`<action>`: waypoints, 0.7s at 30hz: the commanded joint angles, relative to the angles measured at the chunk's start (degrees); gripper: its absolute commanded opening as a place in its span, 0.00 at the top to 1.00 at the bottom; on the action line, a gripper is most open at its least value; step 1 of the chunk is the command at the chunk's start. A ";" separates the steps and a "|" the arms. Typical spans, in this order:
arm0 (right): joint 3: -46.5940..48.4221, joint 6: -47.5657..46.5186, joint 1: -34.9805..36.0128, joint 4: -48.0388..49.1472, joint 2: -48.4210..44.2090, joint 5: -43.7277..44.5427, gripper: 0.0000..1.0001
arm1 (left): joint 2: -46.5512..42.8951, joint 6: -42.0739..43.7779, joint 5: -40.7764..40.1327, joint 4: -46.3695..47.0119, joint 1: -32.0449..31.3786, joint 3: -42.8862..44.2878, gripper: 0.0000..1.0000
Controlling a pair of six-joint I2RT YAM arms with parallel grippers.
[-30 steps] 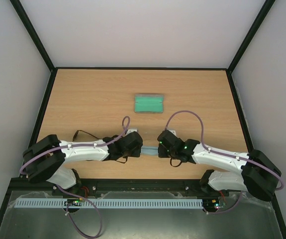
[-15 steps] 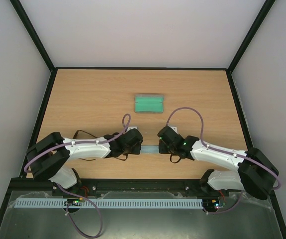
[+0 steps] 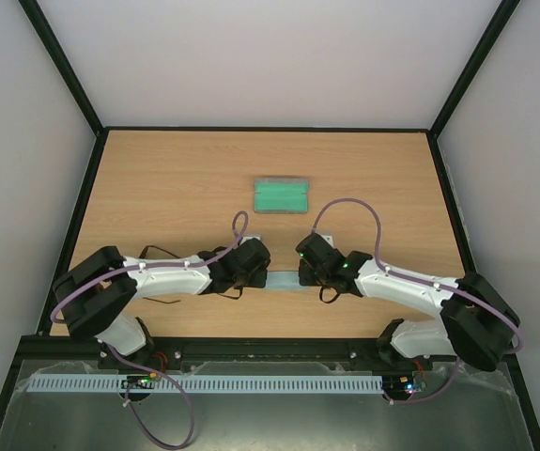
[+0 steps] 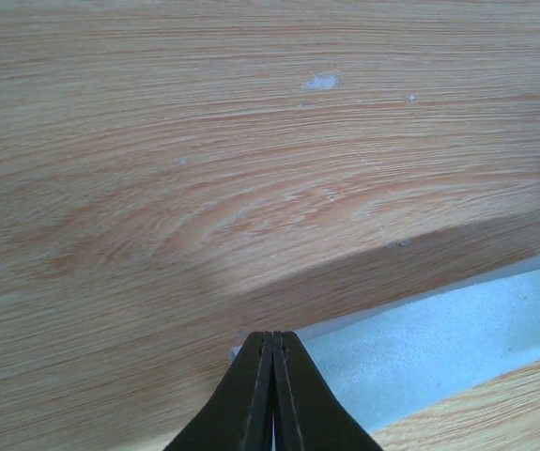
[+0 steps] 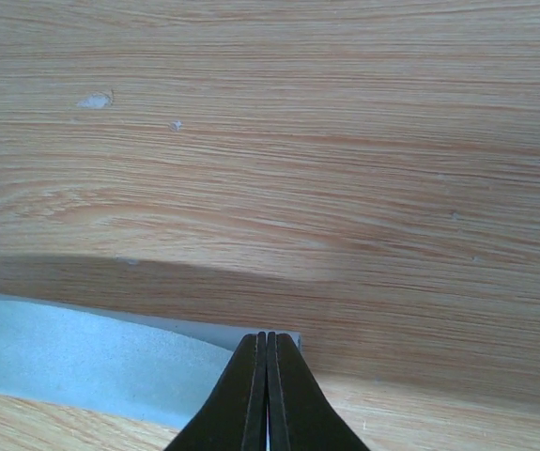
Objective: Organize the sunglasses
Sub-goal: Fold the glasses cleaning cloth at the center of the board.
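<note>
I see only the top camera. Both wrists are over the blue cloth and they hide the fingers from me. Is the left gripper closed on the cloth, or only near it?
Observer: Closed on it. In the left wrist view the left gripper is shut on a corner of the cloth.
Operator: And the right one?
Observer: The right gripper is shut too, pinching another corner of the cloth.
Operator: Do the wrist cameras show the sunglasses?
Observer: No. Both wrist views show only the cloth and the wooden table; no sunglasses appear in either.
</note>
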 commanded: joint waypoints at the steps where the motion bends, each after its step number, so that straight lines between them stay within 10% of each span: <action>1: 1.23 -1.00 -0.52 0.22 1.17 1.01 0.99 | 1.22 0.70 0.04 0.29 0.61 1.31 0.98; 21: 1.05 -2.17 -1.60 2.19 4.06 -0.05 0.99 | 2.41 0.35 0.43 1.08 0.72 0.88 0.97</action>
